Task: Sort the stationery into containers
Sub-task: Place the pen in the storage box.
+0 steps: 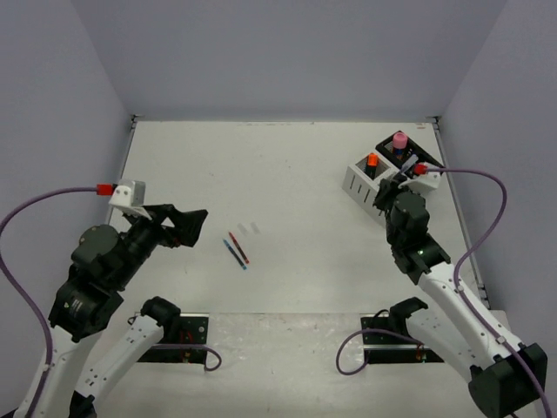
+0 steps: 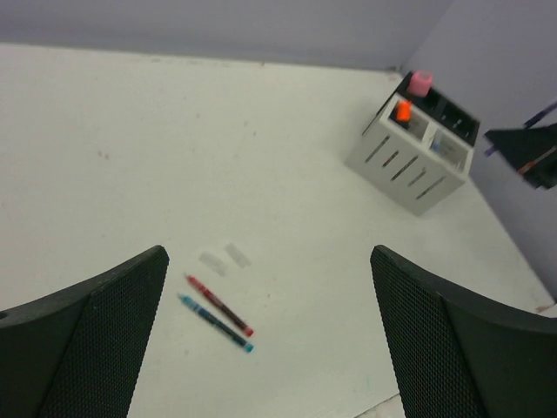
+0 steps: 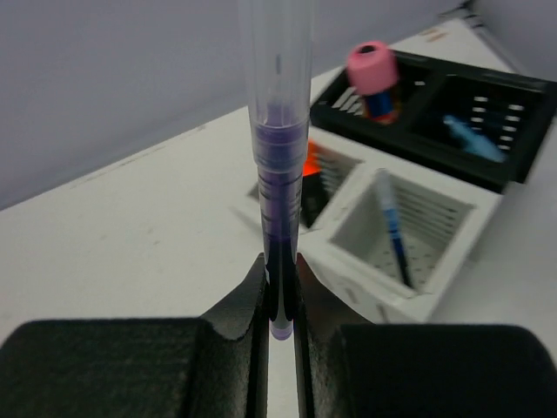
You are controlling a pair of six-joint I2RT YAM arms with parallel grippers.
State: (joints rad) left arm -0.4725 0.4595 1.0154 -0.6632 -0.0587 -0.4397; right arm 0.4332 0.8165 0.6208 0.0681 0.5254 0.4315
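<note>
A red pen [image 1: 239, 246] [image 2: 218, 305] and a blue pen [image 1: 232, 252] [image 2: 216, 323] lie side by side on the table. My left gripper [image 1: 184, 226] [image 2: 268, 261] hangs above and to their left, open and holding nothing. My right gripper [image 1: 389, 190] [image 3: 280, 283] is shut on a purple pen [image 3: 280, 165], held upright beside the white container [image 1: 359, 181] [image 3: 418, 252]. In that container stand an orange highlighter [image 1: 372, 161] [image 3: 313, 161] and a blue pen [image 3: 392, 226]. The black container [image 1: 416, 144] [image 3: 487, 96] behind it holds a pink cylinder [image 1: 399, 139] [image 3: 372, 68].
Two pale tape-like marks [image 1: 249, 228] [image 2: 224, 259] sit on the table just beyond the loose pens. Walls close in the table at the back and both sides. The containers stand at the far right corner. A bluish item [image 3: 466, 135] lies in the black container's second compartment.
</note>
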